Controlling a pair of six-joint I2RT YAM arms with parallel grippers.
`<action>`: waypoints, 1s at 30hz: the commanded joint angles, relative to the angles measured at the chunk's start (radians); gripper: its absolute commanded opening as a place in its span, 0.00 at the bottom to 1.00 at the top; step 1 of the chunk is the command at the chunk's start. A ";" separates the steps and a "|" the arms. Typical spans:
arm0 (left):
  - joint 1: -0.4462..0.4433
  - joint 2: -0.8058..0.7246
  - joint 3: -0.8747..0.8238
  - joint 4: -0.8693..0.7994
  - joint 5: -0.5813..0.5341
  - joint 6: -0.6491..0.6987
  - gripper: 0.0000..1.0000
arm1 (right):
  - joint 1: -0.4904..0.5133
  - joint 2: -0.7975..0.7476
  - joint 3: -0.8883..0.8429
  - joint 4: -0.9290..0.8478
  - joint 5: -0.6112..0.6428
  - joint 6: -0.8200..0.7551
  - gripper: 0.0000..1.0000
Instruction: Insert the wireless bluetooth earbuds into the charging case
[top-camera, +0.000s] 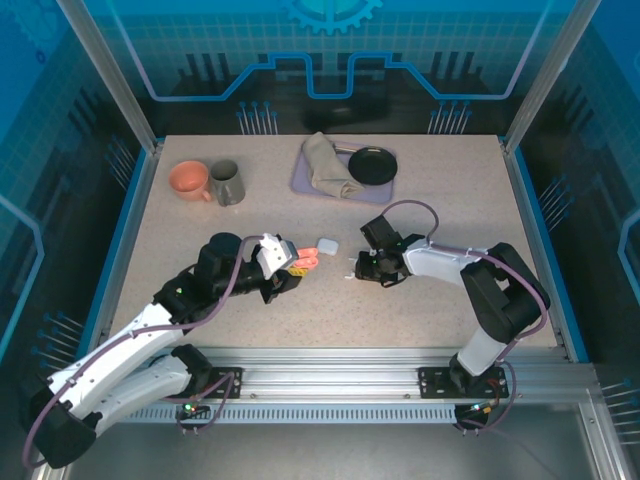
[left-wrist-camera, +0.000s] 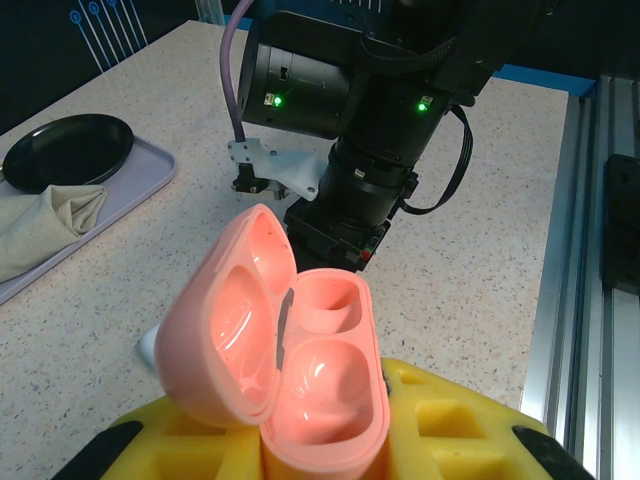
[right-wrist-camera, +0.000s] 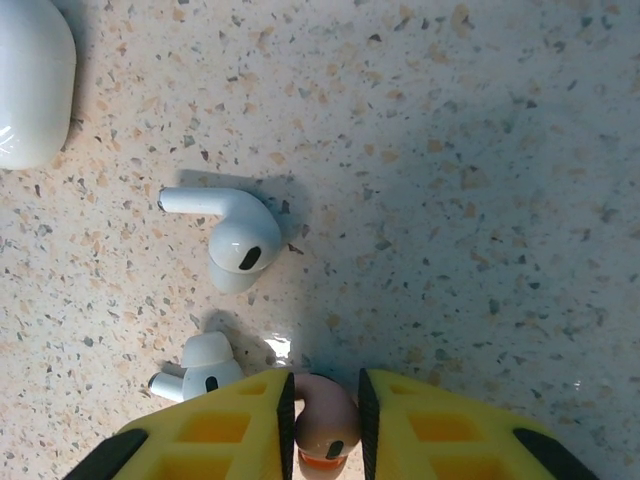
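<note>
The table (top-camera: 450, 200) is a pale, stone-look top flecked with brown and grey, edged in blue and boxed in by an aluminium frame (top-camera: 100, 75); behind it stand blue-lit panels (top-camera: 200, 50), with a gear (top-camera: 330, 12) figure at the top of the back wall; green lamps (left-wrist-camera: 278, 100) glow on the right arm (left-wrist-camera: 370, 150). At the far left stand an orange cup (top-camera: 188, 180) and a grey mug (top-camera: 227, 183), side by side; further right a lavender tray (top-camera: 299, 182) carries a crumpled cloth (top-camera: 326, 165) and a black dish (top-camera: 372, 165).

The left gripper (left-wrist-camera: 320, 440) is clamped on the base of the pink case (left-wrist-camera: 300, 370); the lid is swung open and both wells face the right arm. The right gripper (right-wrist-camera: 325, 400) is down at the surface, its fingers drawn nearly together; a pink earbud (right-wrist-camera: 322, 415) is pinched between the yellow pads (right-wrist-camera: 220, 430). One white earbud (right-wrist-camera: 200, 368) lies just left of that gripper; another white earbud (right-wrist-camera: 238, 238) lies a little beyond it, its stem pointing left; both rest flat on the table, apart from each other. The white case (right-wrist-camera: 30, 80) sits further off at the upper left of the wrist view; from above it lies between the two grippers.
</note>
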 joint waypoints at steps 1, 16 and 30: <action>-0.006 0.000 0.014 -0.004 -0.002 0.010 0.00 | 0.005 0.011 0.010 -0.012 -0.012 -0.008 0.25; -0.006 0.010 0.011 0.010 0.003 0.002 0.00 | 0.004 -0.057 -0.011 0.002 0.011 -0.094 0.23; -0.007 0.057 -0.048 0.203 0.073 -0.150 0.00 | 0.015 -0.536 -0.128 0.038 0.045 -0.474 0.23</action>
